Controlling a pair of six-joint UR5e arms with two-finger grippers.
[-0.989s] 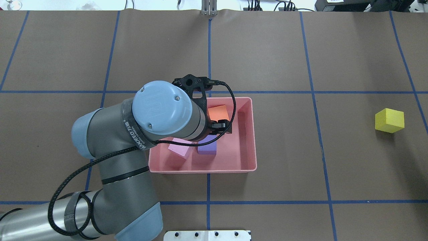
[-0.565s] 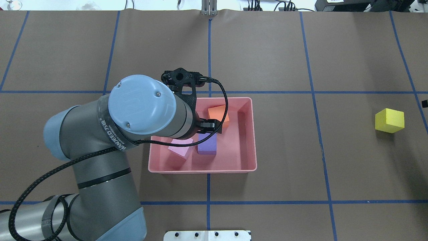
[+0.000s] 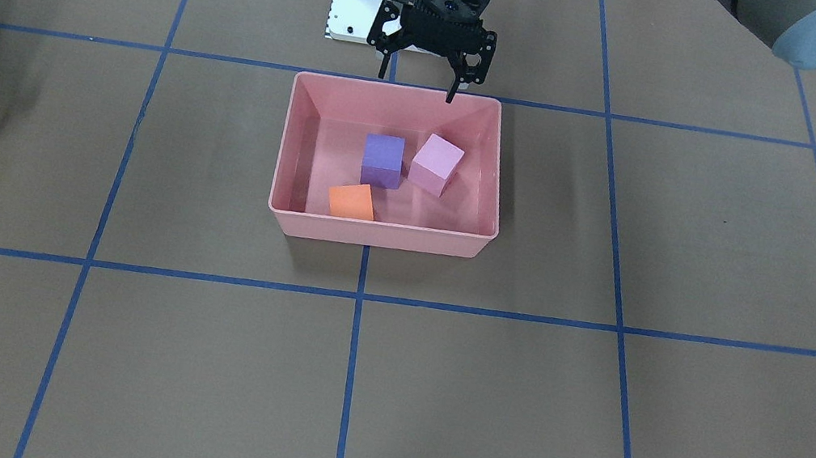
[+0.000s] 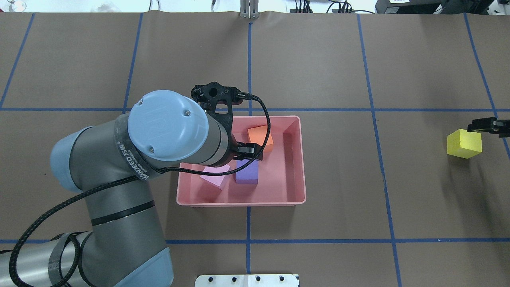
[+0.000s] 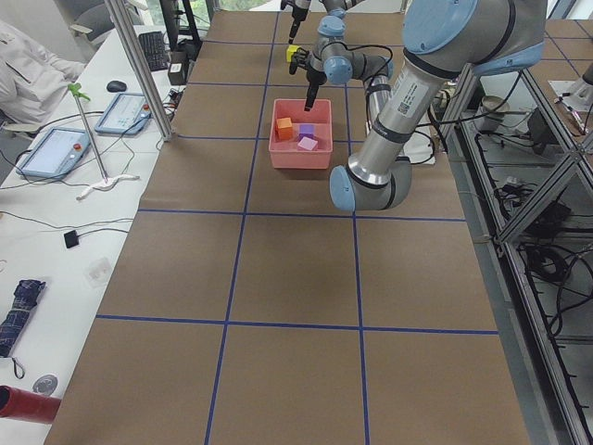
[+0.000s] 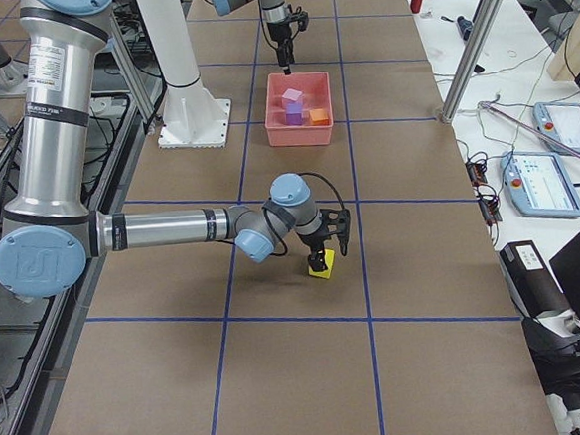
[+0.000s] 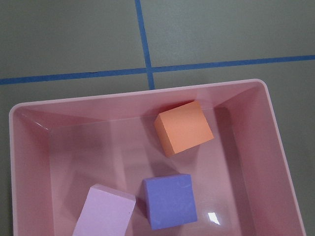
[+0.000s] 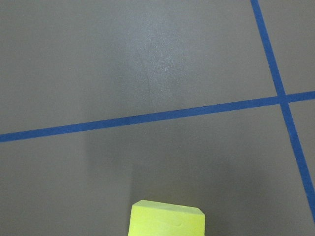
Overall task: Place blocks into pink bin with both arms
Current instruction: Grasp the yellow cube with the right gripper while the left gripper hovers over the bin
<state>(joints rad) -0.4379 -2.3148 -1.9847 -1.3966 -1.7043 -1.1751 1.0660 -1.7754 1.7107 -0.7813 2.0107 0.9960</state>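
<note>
Pink bin (image 3: 381, 236): sits near the middle of the brown table (image 3: 590, 422), across a blue tape line (image 3: 346, 383) that runs under it; three blocks lie inside.
Orange block (image 3: 351, 200): on the bin floor by the wall farthest from the robot, touching neither of the other blocks.
Purple block (image 3: 382, 160): on the bin floor near the middle, flat, just beside the light pink one.
Light pink block (image 3: 435, 164): in the bin on the side of the robot's left arm, turned and slightly tilted, close to the purple block; whether they touch is not clear.
Yellow block (image 4: 464, 143): outside the bin, well apart from it on the robot's right side of the table, resting on the brown surface.
Left claw (image 3: 415, 87): jaws spread wide with nothing between them, hanging above the bin's rim on the robot's side, pointing down, clear of all three blocks.
Right claw (image 6: 329, 250): low over the yellow block, one finger tip (image 4: 471, 128) at the block's upper edge; in the right side view the jaws look spread apart and have not closed on the block.
Left wrist camera: looks straight down into the bin at the three blocks.
</note>
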